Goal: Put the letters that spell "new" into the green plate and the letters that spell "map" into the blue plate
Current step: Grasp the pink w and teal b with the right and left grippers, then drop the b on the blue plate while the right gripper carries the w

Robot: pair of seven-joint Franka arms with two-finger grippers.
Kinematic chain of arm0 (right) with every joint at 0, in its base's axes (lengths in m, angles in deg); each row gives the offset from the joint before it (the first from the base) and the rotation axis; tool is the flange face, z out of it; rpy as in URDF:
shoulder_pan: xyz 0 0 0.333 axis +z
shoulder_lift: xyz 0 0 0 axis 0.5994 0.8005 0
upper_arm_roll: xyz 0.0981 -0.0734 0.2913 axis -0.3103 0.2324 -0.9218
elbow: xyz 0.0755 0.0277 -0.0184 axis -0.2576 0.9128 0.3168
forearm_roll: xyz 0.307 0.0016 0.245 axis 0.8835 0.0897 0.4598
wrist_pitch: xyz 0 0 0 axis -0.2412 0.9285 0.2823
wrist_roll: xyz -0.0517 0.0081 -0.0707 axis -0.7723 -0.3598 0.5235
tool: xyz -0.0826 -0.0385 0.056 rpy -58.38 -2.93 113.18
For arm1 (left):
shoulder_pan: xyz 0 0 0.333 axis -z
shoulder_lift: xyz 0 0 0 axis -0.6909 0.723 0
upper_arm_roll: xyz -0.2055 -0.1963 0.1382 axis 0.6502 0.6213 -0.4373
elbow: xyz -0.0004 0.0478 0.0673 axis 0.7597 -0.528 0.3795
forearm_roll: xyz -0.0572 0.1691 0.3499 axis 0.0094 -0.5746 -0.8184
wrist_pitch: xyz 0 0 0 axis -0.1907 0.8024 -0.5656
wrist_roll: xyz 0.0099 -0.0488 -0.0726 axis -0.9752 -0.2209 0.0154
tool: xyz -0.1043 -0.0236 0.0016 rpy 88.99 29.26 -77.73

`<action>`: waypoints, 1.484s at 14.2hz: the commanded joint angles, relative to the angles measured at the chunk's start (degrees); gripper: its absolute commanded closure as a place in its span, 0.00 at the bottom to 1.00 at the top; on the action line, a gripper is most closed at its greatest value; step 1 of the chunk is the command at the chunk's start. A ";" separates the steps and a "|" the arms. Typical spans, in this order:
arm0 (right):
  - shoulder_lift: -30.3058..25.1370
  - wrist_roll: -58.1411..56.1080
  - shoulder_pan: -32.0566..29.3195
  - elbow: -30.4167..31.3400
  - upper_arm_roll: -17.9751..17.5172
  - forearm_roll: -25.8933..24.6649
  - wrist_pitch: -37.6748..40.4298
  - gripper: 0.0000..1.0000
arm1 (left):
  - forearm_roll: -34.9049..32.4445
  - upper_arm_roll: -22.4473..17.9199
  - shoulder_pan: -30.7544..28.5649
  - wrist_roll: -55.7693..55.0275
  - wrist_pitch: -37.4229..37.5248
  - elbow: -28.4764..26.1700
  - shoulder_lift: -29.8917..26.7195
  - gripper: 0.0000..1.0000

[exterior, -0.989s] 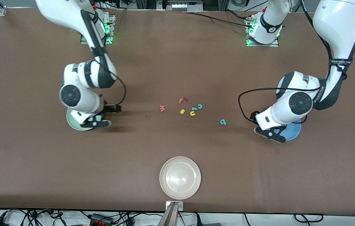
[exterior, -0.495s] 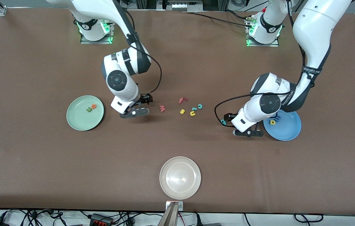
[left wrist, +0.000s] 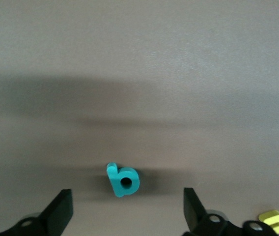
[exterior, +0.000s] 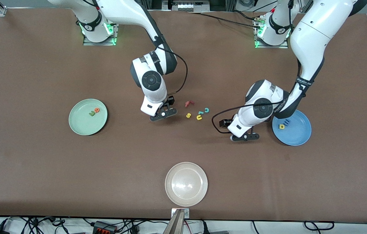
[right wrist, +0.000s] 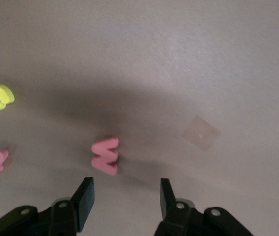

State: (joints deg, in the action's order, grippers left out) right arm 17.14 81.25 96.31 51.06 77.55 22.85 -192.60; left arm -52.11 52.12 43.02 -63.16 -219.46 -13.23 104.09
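Letters for "new" are two-thirds placed: the small green foam n point(exterior: 91, 113) and the small orange foam e point(exterior: 96, 110) lie together in the round pale mint-green plate point(exterior: 79, 125), at mid-height of the front view toward the right arm's end of the brown table point(exterior: 40, 178). The small salmon-red foam w point(right wrist: 105, 156) lies flat on the table under the right gripper point(exterior: 163, 116). In the right wrist view it sits just ahead of the spread jaws, not between them, and a little off toward one finger. Its long axis runs roughly across the line along which the jaws close, so they would meet its narrower span once lowered and centred. Near the middle of the front view, the small teal foam p point(left wrist: 123, 180) lies flat beneath the left gripper point(exterior: 244, 137), whose jaws stand wide apart with nothing held. The p sits about midway between the fingers and just ahead of their tips. Its stem lies nearly square to the closing line, with its bowl toward one finger. The round bright blue plate point(exterior: 297, 136), just beside that gripper, holds the small blue foam m point(exterior: 287, 122) and the small yellow foam a point(exterior: 281, 126).
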 commanded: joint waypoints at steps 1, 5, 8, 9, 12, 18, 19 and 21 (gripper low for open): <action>1.27 0.05 0.63 -1.58 0.55 3.15 -0.78 0.38 | -3.04 -0.89 0.59 -1.10 -0.64 0.87 1.37 0.30; 2.50 0.14 1.25 -1.67 0.55 3.33 -2.18 0.38 | -4.18 -0.97 0.59 -1.10 -1.25 0.96 2.16 0.42; 3.38 0.23 1.42 -1.93 0.55 3.68 -2.89 0.38 | -4.18 -0.97 0.59 -1.10 -1.25 0.87 2.34 0.71; 3.73 0.14 1.68 -3.06 0.37 3.68 -2.80 0.38 | -4.18 -0.89 0.59 -1.10 -1.25 0.96 2.78 0.75; 5.05 0.23 1.86 -4.21 0.20 3.77 -2.80 0.40 | -4.27 -0.89 -0.20 -0.49 -0.56 1.05 2.35 0.87; 5.58 -0.47 1.78 -4.57 0.20 3.51 -2.80 0.60 | -4.36 -0.89 -5.10 7.13 15.25 3.07 -6.17 0.90; 5.58 -0.74 1.77 -4.57 0.20 3.51 -2.71 0.69 | -4.36 -0.97 -7.38 11.51 17.62 2.98 -7.14 0.90; 5.23 -1.18 0.99 -4.57 0.28 3.51 -2.45 0.83 | -4.36 -0.97 -12.04 19.00 21.67 2.98 -9.08 0.90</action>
State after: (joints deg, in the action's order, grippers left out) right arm 21.84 81.27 97.78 47.52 77.63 25.19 -195.31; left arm -55.29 50.91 35.36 -50.77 -200.76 -9.25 97.33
